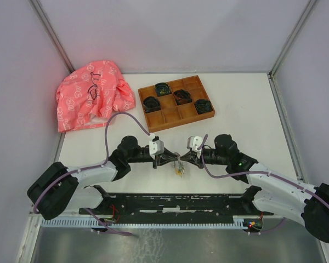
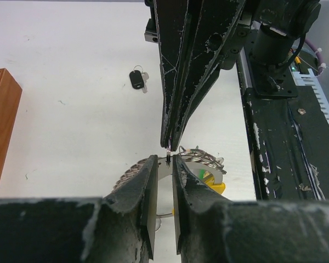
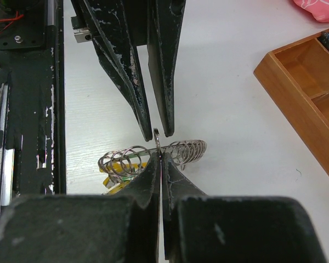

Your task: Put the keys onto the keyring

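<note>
The keyring (image 1: pixel 179 170) hangs between my two grippers in the middle of the table, a metal loop strung with several small rings (image 3: pixel 187 151), with its green tag (image 2: pixel 203 173) and yellow tag (image 2: pixel 216 187) below. My right gripper (image 3: pixel 160 155) is shut on one small ring (image 3: pixel 157 140) and also shows in the left wrist view (image 2: pixel 170 143). My left gripper (image 2: pixel 164 162) is almost shut, its fingertips on either side of that ring. The black-headed key (image 2: pixel 137 79) lies apart on the table. The blue-headed key is out of view.
A wooden tray (image 1: pixel 181 121) with dark coiled bundles stands behind the grippers; its edge shows in both wrist views (image 2: pixel 0 131) (image 3: pixel 296 98). A pink cloth (image 1: pixel 90 96) lies at the back left. The black mounting rail (image 1: pixel 170 203) runs along the near edge.
</note>
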